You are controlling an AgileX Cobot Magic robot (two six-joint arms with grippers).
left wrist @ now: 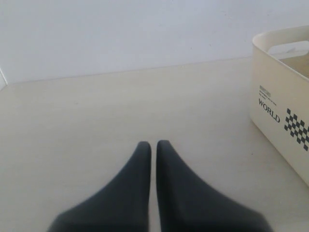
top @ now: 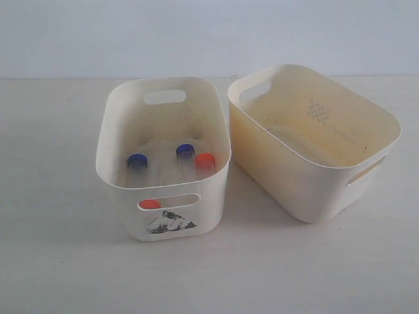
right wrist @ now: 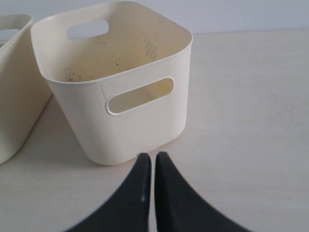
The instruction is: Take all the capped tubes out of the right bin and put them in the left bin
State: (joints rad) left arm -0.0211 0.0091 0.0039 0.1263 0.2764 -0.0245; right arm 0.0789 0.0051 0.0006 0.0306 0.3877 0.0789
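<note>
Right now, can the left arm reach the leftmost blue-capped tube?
Probably yes. The left bin is open on top and nothing covers the blue-capped tube. The left pincer is shut and outside the wall, so it must come from above.

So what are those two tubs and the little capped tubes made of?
The left bin and right bin look like moulded plastic, smooth and fairly matte: thin walls, rounded corners, cut-out slot handles; the right one is yellower. The capped tubes seem clear plastic, as their bodies nearly vanish against the bin, with opaque blue and orange-red caps, probably plastic too.
</note>
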